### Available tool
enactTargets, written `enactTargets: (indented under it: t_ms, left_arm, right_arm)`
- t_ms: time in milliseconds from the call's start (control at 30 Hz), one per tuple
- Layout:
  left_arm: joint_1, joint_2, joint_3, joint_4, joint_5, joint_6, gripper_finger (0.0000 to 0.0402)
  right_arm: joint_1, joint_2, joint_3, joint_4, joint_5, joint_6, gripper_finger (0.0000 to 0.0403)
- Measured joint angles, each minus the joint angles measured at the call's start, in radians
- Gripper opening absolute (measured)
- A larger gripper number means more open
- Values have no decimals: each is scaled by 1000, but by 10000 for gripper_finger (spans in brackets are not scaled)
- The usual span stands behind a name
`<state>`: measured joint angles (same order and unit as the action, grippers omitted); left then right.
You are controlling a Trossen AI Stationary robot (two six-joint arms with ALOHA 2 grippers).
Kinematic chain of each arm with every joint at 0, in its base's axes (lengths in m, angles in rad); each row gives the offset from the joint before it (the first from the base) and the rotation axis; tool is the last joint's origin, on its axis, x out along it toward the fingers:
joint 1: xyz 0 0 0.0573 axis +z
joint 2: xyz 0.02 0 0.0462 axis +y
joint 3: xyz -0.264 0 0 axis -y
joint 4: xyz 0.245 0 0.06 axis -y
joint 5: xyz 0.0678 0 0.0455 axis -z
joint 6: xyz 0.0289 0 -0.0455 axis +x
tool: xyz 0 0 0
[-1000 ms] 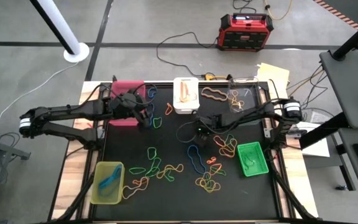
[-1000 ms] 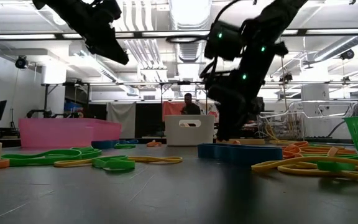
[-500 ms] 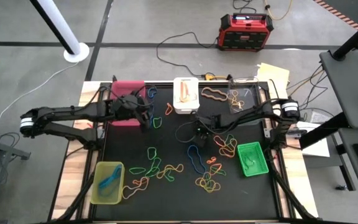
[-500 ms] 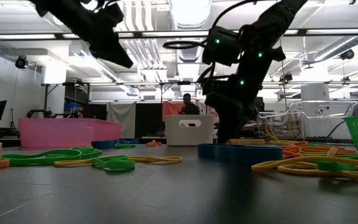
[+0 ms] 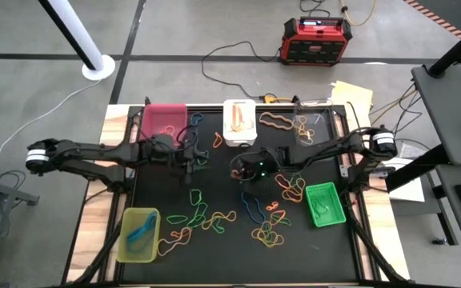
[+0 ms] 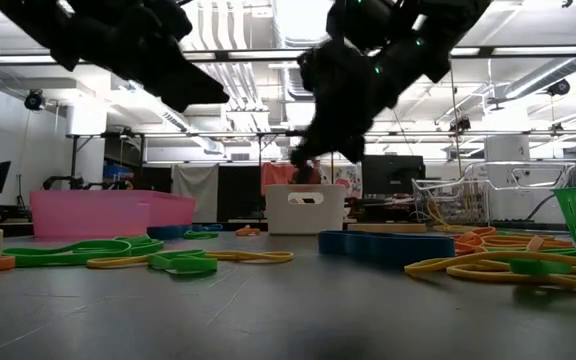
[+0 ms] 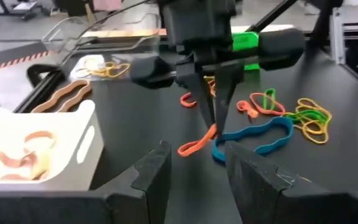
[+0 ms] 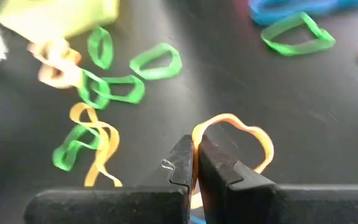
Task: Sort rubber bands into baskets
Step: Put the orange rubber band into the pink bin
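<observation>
from above, a few rubber bands [image 5: 206, 218] lie in the baskets [image 5: 139, 234] but most still litter the black mat [image 5: 214, 256], the left gripper [image 5: 184, 158] hanging part open and empty; the right wrist view shows the right gripper [image 8: 195, 163] pinched on an orange band [image 8: 244, 134] well above the mat.

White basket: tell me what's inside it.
The white basket holds tan bands, lying loose on its floor. The left wrist view shows only part of the inside; the near wall hides the rest.
</observation>
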<state>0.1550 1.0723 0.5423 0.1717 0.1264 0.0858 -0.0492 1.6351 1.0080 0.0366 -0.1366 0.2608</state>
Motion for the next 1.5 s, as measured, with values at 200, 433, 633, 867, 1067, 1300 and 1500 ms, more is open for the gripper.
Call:
enactTargets:
  t_ms: [200,433,633,867,1067,1300,1500]
  left_arm:
    - [-38,48,-15,73,61,-1,134]
    - [-48,152,-15,233,65,-1,157]
    - [-49,229,2,308,17,-1,183]
    - [-49,266,33,279,123,12,166]
    - [-50,260,43,231,124,7,50]
    - [-50,252,53,204,123,6,7]
    - [-48,234,54,181,114,6,1]
  right_arm:
    - [-1,1,0,174,-30,-37,9]
    - [-1,2,32,243,-85,-86,9]
    - [-1,3,76,187,-113,-115,9]
    - [-1,3,120,92,-114,-151,9]
    - [-3,3,126,80,-94,-160,9]
    - [-4,3,127,78,-91,-158,14]
    - [-4,-9,128,78,-78,-149,63]
